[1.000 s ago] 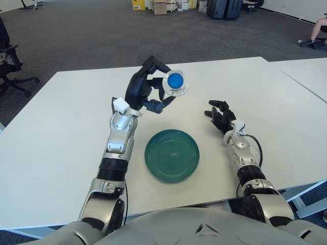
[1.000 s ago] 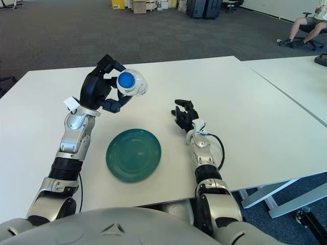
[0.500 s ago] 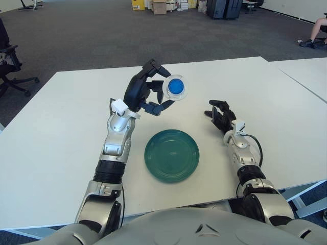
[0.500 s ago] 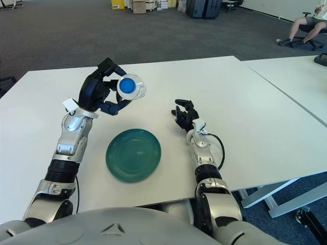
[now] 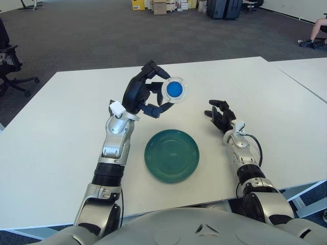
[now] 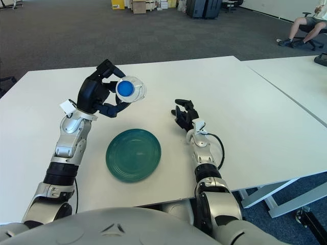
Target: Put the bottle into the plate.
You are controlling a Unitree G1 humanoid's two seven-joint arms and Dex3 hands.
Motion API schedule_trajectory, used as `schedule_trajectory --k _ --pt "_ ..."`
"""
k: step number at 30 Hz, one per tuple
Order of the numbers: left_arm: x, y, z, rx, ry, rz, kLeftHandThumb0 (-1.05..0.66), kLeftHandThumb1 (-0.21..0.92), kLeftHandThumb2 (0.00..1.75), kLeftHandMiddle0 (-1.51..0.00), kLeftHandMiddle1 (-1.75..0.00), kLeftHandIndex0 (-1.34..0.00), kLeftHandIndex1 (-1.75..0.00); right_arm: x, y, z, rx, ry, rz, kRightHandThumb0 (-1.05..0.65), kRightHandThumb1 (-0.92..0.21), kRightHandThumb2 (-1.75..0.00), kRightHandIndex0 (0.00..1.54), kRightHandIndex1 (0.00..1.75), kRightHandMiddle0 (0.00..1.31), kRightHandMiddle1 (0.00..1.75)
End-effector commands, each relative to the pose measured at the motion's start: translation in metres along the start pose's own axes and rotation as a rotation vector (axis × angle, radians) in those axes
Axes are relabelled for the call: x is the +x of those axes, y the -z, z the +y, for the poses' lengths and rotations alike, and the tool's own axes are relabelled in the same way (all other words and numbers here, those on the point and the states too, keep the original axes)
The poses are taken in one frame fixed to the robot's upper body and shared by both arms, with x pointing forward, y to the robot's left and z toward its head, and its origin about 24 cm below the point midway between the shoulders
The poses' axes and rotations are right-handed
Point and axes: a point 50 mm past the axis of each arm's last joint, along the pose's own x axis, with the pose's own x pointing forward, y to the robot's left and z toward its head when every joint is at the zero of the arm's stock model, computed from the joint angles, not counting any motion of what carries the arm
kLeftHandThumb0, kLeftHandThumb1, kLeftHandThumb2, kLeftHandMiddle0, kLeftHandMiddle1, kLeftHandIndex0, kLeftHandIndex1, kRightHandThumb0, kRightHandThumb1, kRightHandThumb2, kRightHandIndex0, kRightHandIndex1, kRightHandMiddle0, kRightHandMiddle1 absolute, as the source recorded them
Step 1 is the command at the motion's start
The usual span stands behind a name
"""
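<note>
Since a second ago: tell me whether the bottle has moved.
Yes. The bottle, gripped in the left hand, has dropped slightly and drifted toward the robot, judged against the green plate. It is not yet over the plate.

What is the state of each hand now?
Left hand: closed on the bottle, held above the table.
Right hand: open, holding nothing.

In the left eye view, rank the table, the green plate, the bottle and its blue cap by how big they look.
1. Table
2. Plate
3. Bottle, held in the left hand; raised nearer the camera, so it may look oversized
4. Blue cap
</note>
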Motion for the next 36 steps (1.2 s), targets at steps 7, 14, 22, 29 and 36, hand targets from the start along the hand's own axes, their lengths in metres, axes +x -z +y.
schedule_trajectory --k 7,14,22,29,36 --pt "0.001 -0.006 0.003 -0.018 0.009 -0.042 -0.15 0.30 1.02 -1.19 -1.75 -0.95 -1.75 0.004 -0.003 -0.001 0.000 0.001 -0.003 -0.61 -0.92 -0.75 0.37 0.70 0.00 1.04" --pt "-0.001 -0.007 0.003 0.010 0.012 -0.054 -0.15 0.30 1.03 -1.20 -1.75 -0.96 -1.75 0.004 -0.002 -0.002 -0.007 -0.001 0.003 -0.61 -0.92 -0.76 0.37 0.69 0.00 1.03" --pt "-0.005 -0.010 0.002 0.062 0.025 -0.066 -0.28 0.37 0.95 -1.23 -1.75 -1.00 -1.75 0.004 -0.002 -0.002 -0.002 -0.001 0.000 -0.61 -0.92 -0.76 0.35 0.67 0.00 1.03" --pt "-0.008 -0.011 -0.001 0.047 0.058 -0.085 -0.36 0.44 0.87 -1.24 -1.75 -1.02 -1.75 0.003 -0.002 -0.001 0.005 0.005 -0.005 -0.59 -0.92 -0.75 0.38 0.67 0.00 1.03" --pt "-0.012 -0.004 -0.004 -0.042 0.105 -0.077 -0.37 0.46 0.86 -1.25 -1.75 -1.02 -1.75 0.003 -0.002 -0.002 0.004 0.006 -0.004 -0.58 -0.92 -0.73 0.40 0.68 0.00 1.04"
